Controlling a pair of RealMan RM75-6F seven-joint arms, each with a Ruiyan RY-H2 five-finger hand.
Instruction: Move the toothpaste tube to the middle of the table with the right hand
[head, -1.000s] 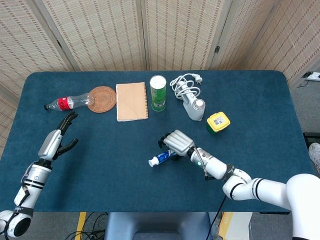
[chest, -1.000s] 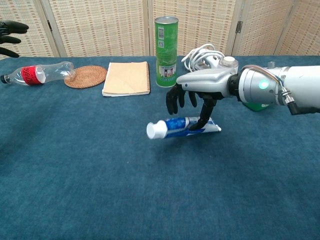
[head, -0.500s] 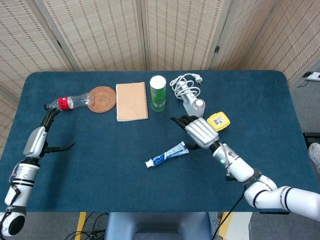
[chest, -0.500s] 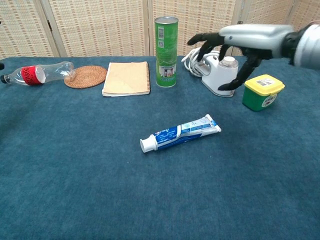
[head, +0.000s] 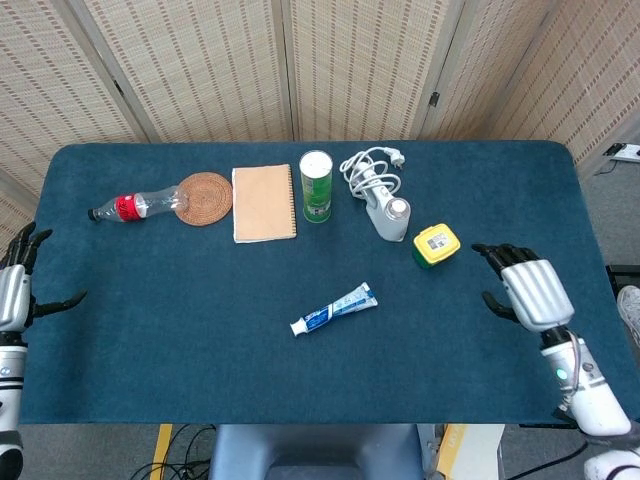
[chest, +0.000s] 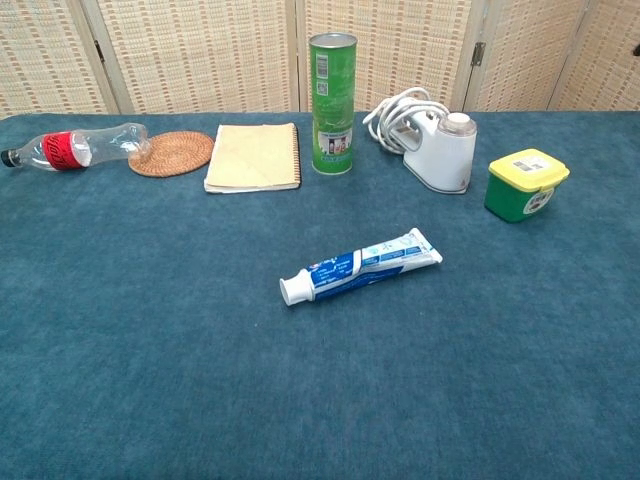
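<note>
toothpaste tube (chest: 360, 267) lies flat, white cap, blue label.

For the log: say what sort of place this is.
Probably a staged robot test area, not a home: a table covered in blue cloth, woven folding screens behind it, and unrelated items set out in a row, like the toothpaste tube and green can.

I work at a lab-style test table (head: 200, 330) draped in blue cloth, woven folding screens (head: 200, 60) behind it.
</note>
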